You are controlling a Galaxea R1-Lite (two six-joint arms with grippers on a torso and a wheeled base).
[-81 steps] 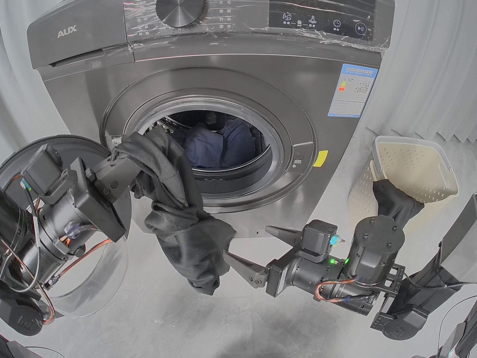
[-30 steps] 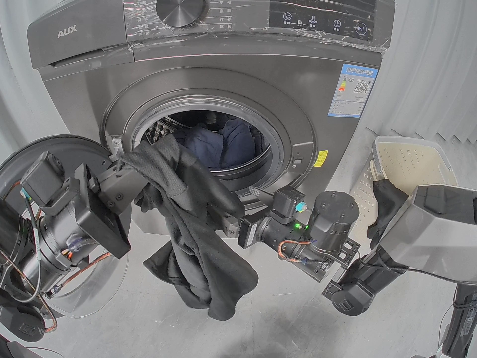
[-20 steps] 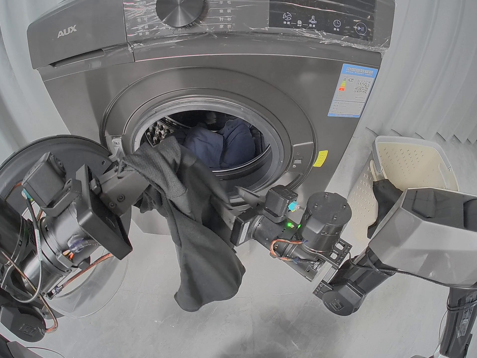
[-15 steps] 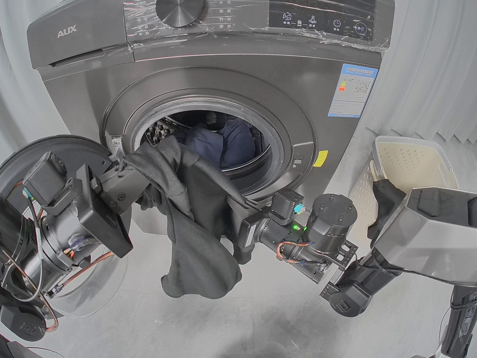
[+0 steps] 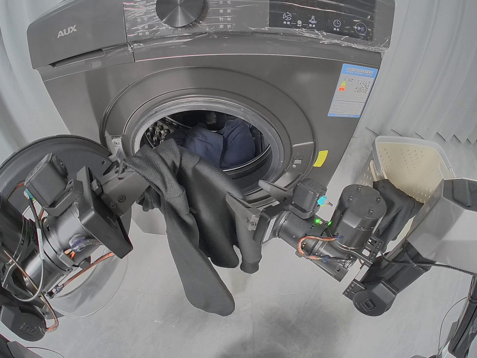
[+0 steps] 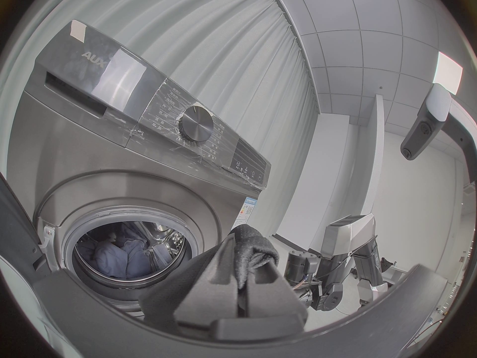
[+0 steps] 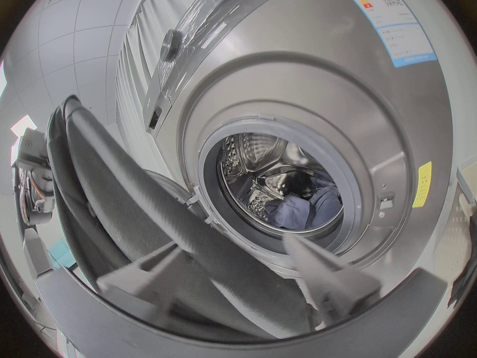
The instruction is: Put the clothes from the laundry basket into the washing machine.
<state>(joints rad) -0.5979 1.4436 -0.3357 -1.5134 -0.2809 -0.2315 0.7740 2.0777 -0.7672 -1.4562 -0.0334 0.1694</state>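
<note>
Dark grey garment (image 5: 198, 215), limp and light, hangs before the open washing machine (image 5: 208, 70), one end pinched in the left gripper (image 5: 130, 172); right gripper (image 5: 245, 192) spread wide, cloth draped through its gap. Likely sags and snags going in; best gripped mid-length, where bunched.

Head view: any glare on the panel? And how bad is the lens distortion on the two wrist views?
Head view: streaky glare on the plastic film around the dial; the washing machine front bows mildly. Left wrist view: strong fisheye with dark corners, a ceiling light blown white. Right wrist view: same fisheye; the drum shows bright reflections.
</note>
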